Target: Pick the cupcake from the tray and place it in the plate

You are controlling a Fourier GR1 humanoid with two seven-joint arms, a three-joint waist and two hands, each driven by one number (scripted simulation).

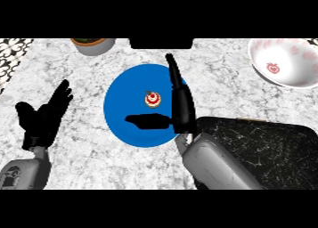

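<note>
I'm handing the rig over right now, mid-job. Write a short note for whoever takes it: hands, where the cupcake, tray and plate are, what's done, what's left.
Left hand: open, resting at the view's left, holding nothing.
Right hand: open, fingers straight, over the blue plate's right side, beside the cupcake, not holding it.
Cupcake: upright on the blue plate.
Dark tray: lower right, nothing on its visible part.
Done: cupcake is on the plate.
Left: draw the right hand back.

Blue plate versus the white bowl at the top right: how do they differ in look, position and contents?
The blue plate is plain and flat; the white bowl is deep, with red markings inside. The plate lies mid-counter, partly under the right hand; the bowl sits at the far right, away from both hands. The plate holds the cupcake; the bowl holds nothing visible. Both are round and rest on the marble counter.
</note>
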